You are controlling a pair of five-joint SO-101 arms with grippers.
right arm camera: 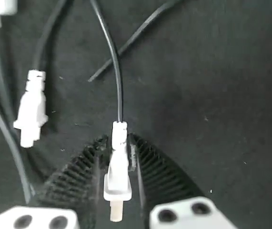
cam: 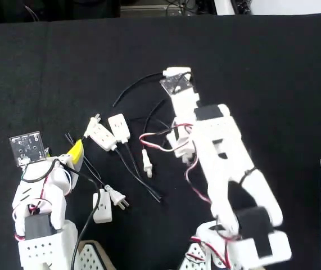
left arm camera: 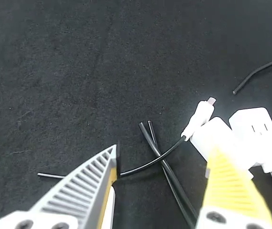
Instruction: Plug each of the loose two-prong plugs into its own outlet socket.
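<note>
White plug (right arm camera: 118, 162) is pinched between the dark fingers of the right end effector (right arm camera: 119, 143), its cable trailing ahead. A second plug (right arm camera: 30, 109) lies loose near that end effector. The left end effector (left arm camera: 163, 152) is spread and holds nothing. Two white sockets (left arm camera: 258, 138) lie just past its yellow finger, with another plug (left arm camera: 200, 117) just beside them. No plug looks seated, so the task seems barely begun. Black cloth desk (cam: 272, 67); dim clutter (cam: 171, 7) sits behind its far edge.

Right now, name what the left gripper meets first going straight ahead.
The left gripper would probably meet the crossed cords between its open fingers first; the sockets lie beside its yellow finger. Depth is unclear.
</note>
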